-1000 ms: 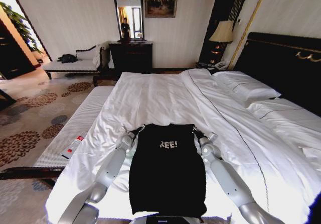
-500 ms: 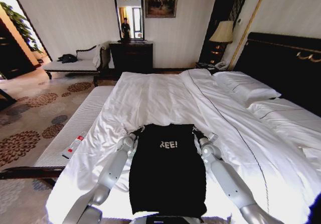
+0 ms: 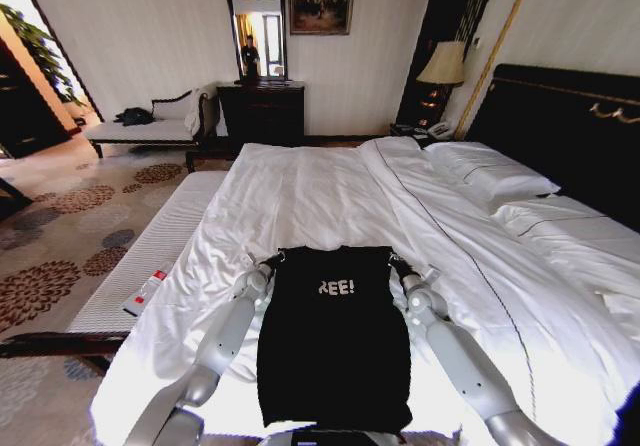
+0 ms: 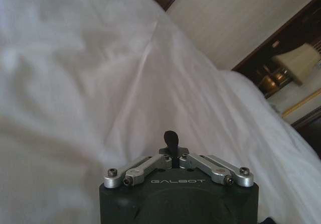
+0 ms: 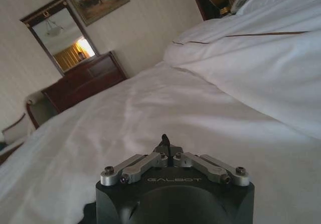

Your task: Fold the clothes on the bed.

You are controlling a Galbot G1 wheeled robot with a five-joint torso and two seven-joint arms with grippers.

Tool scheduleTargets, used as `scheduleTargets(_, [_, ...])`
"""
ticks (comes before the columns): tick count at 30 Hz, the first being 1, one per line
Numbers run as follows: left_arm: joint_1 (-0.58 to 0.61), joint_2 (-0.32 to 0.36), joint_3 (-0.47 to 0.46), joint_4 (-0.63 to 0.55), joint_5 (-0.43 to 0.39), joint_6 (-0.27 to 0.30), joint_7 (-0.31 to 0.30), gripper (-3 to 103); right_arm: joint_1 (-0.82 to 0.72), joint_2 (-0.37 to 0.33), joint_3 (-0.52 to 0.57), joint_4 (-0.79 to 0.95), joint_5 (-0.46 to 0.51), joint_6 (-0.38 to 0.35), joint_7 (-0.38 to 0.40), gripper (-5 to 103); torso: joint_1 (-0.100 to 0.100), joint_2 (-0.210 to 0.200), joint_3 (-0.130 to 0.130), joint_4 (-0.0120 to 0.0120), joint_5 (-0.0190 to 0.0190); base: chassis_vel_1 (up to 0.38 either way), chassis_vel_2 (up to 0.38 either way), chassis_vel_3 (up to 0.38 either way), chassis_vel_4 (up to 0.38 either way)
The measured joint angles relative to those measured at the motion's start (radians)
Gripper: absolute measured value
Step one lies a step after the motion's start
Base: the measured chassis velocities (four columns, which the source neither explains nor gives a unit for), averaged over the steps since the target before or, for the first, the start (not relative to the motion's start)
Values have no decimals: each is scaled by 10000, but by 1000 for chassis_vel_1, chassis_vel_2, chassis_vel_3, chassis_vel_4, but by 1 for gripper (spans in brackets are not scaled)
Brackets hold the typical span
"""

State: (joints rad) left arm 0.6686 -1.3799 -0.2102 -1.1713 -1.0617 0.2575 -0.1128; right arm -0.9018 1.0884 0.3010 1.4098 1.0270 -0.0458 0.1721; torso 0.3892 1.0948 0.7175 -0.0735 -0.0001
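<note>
On the near half of the bed [image 3: 330, 186], the black T-shirt [image 3: 335, 341] lies flat on the white duvet, its sleeves already tucked in so that it forms a narrow upright rectangle with the white chest lettering [image 3: 337, 287] facing up and the hem nearest the robot. Left gripper [image 3: 272, 261] sits at the shirt's far left corner and right gripper [image 3: 397, 263] at its far right corner, one on each shoulder. Both wrist views show the linkage drawn together and the fingertips closed to a single dark point (a scrap of black cloth appears between them, so each is judged to be pinching a shoulder corner of the shirt). Step in hand, as judged: folding the collar end over toward the hem. To do it well, the two arms should lift only enough to free the cloth from the duvet, travel together at equal height and speed so the fold line stays square, and keep slight outward tension so the tucked sleeves do not slip out. Release should follow only once the shoulder edge lies level with the hem; a lopsided pull would skew the rectangle and drag the duvet into wrinkles
</note>
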Motion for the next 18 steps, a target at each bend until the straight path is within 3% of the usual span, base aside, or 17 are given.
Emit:
scheduleTargets(8, [-105,1169,-160,-1808,-943,142,-391,2,526,-542,-579,1240,1695,-13,343,0,-1,0,0,2,-2,0,0,0,0])
scheduleTargets(18, [-1287,2096,-547,-1870,-1736,241,-453,2,2668,-1210,-1771,546,2572,106,207,0,2,0,0,3,-1,0,0,0,0])
